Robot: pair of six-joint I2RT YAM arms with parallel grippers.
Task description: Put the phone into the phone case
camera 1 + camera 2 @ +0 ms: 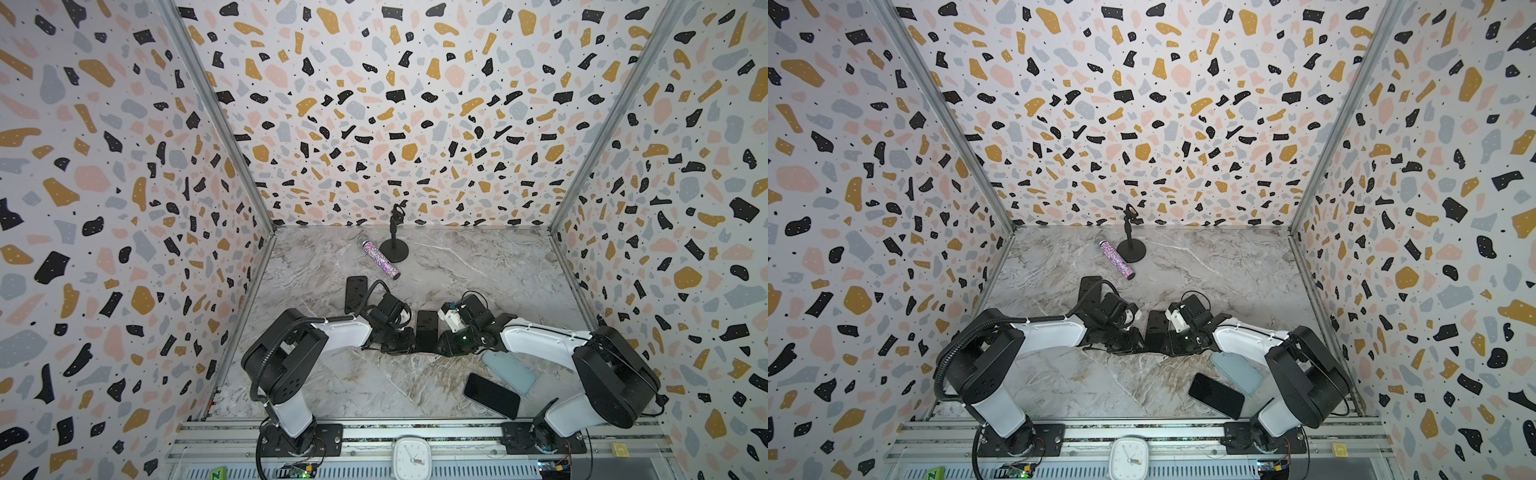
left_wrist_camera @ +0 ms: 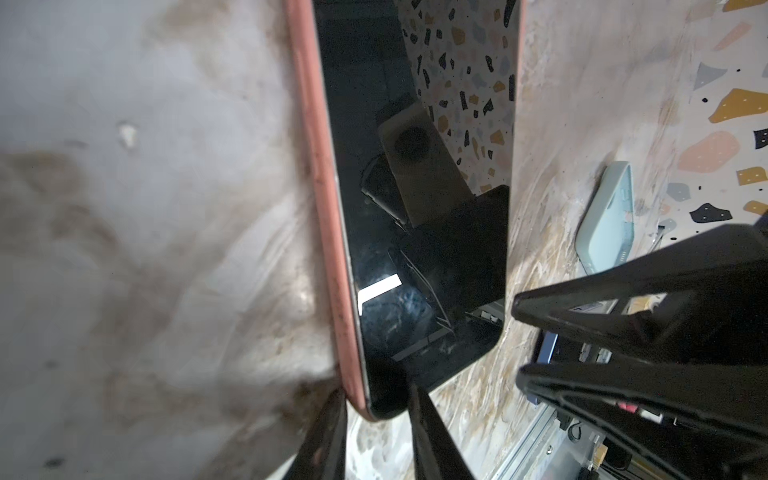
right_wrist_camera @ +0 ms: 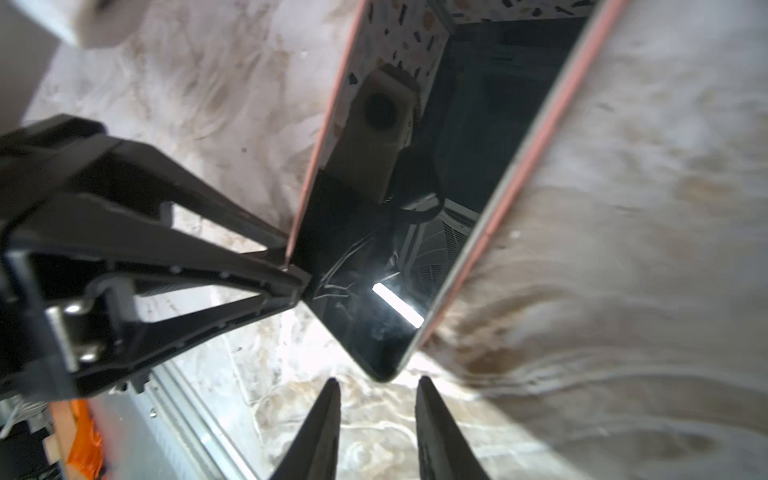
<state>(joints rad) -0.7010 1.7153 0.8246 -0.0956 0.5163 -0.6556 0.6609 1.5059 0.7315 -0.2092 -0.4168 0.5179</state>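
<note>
My left arm (image 1: pixel 345 332) and right arm (image 1: pixel 536 340) lie low, elbows bent, reaching inward till the two nearly meet. My left gripper (image 2: pixel 374 392) has its jaws a little apart (clamped or not, I cannot tell); my right gripper (image 3: pixel 376 380) has jaws narrowly open, gripping nothing.

Far end of phone (image 2: pixel 415 249) cut off by frame edge in both wrist views; pale blue case (image 1: pixel 509 372) partly hidden under right arm in both top views.

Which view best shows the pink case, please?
Right wrist: the pink case rims both long sides of the phone. Left wrist shows one rim; in both top views only the dark phone shows.
</note>
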